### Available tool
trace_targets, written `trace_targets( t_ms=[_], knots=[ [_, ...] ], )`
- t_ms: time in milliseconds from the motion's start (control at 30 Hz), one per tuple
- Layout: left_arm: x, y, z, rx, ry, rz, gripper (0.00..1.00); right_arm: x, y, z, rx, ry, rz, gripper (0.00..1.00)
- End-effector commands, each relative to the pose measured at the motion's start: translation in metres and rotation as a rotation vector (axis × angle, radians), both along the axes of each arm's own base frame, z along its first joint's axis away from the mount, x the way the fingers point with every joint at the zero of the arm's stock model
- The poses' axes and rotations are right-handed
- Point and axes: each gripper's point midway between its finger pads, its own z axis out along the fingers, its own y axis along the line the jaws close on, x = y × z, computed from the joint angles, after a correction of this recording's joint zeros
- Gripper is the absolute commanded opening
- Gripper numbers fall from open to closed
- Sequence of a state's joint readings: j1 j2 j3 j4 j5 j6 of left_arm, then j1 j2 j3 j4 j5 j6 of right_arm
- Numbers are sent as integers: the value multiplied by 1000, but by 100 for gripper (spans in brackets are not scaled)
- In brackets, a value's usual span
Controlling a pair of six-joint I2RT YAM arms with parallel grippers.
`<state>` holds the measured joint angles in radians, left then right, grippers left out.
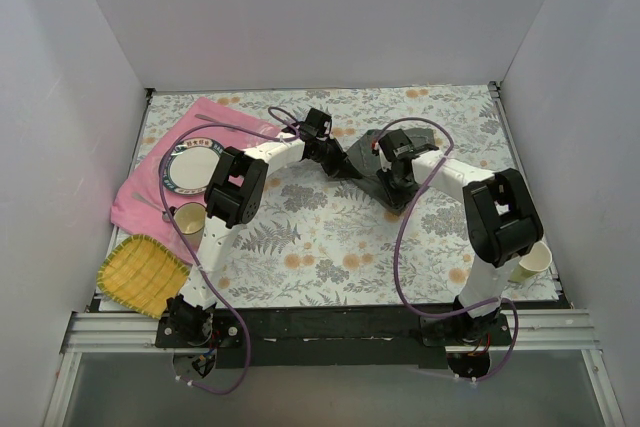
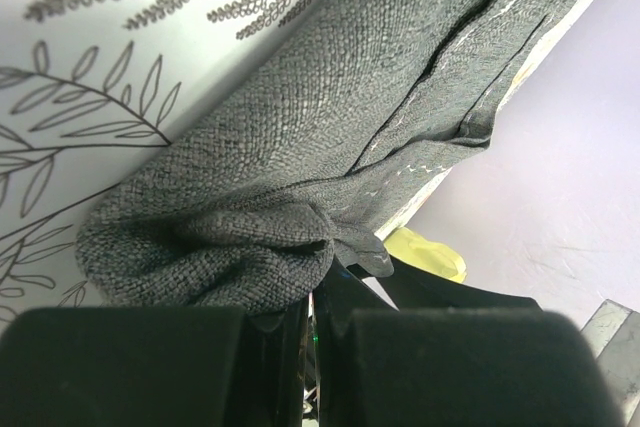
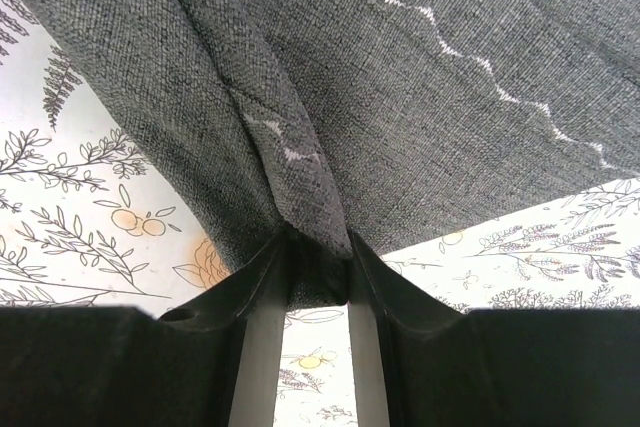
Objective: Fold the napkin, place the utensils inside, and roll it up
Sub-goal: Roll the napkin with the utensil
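The dark grey napkin (image 1: pixel 372 155) lies on the flowered tablecloth at the middle back, stretched between both grippers. My left gripper (image 1: pixel 338 160) is at its left end. In the left wrist view the napkin (image 2: pixel 330 127) bunches into a thick roll at the left gripper (image 2: pixel 312 292), whose jaws are pressed together on the cloth. My right gripper (image 1: pixel 397 187) is at the napkin's near right part. Seen from the right wrist, a folded ridge of the napkin (image 3: pixel 400 77) is pinched in the right gripper (image 3: pixel 318 272). The utensils are beside the plate on the pink placemat.
A pink placemat (image 1: pixel 150 182) at the back left carries a plate (image 1: pixel 190 169). A paper cup (image 1: pixel 190 219) stands beside it and a yellow woven tray (image 1: pixel 143 272) lies at the near left. Another cup (image 1: pixel 532 262) stands at the near right. White walls enclose three sides.
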<state>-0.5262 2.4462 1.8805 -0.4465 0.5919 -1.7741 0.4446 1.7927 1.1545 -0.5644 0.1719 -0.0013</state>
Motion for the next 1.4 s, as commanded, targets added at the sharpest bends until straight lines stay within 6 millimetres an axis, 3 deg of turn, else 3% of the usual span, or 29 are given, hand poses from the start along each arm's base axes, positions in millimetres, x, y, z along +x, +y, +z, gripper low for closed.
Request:
trace_targets(
  t_ms=[0, 133, 200, 233, 300, 533, 633, 833, 1267, 1367],
  knots=[
    [-12, 30, -61, 188, 76, 28, 0, -3, -13, 5, -75, 42, -26, 36],
    [-14, 30, -61, 184, 83, 27, 0, 27, -1, 63, -44, -105, 14, 45],
    [-14, 30, -61, 183, 86, 29, 0, 37, 16, 80, 14, -179, 81, 62],
    [-13, 29, -61, 182, 85, 30, 0, 37, 27, 90, 60, -221, 124, 67],
    [-12, 30, -61, 181, 88, 37, 0, 37, 52, 91, 154, -249, 212, 73],
    [-14, 28, -58, 170, 116, 51, 0, 37, 106, 73, 206, -300, 428, 73],
    [-16, 28, -58, 169, 125, 52, 0, 43, 111, 58, 190, -285, 439, 67],
    [-16, 28, -59, 170, 129, 51, 0, 51, 107, 37, 134, -281, 444, 62],
    [-18, 27, -62, 157, 154, 50, 0, 53, 81, -5, -6, -274, 402, 59],
    [-17, 26, -59, 155, 152, 51, 0, 52, 69, -14, -57, -268, 357, 54]
  ],
)
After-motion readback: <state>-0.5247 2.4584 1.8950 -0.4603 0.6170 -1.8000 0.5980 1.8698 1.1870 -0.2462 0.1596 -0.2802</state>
